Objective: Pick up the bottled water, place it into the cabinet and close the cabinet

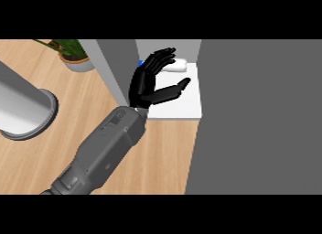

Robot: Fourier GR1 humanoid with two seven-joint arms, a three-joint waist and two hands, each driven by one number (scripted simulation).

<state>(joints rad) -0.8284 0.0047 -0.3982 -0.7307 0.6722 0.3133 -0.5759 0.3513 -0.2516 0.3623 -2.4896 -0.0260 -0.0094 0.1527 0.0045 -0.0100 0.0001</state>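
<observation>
I see the bottled water (176, 66) lying on its side on the white cabinet shelf (184, 107), long axis running nine to three o'clock, just past my fingertips at about one o'clock. The only hand in view (152, 87), which I can't call left or right, has straight, spread fingers holding nothing. I count one bottle, one cabinet door (265, 119), one potted plant (70, 54) and one grey cylinder (18, 107).

Hand: black left hand (152, 81), fingers straight, inside the cabinet.
Bottle: white bottled water (175, 66) lying on white cabinet shelf (184, 107).
</observation>
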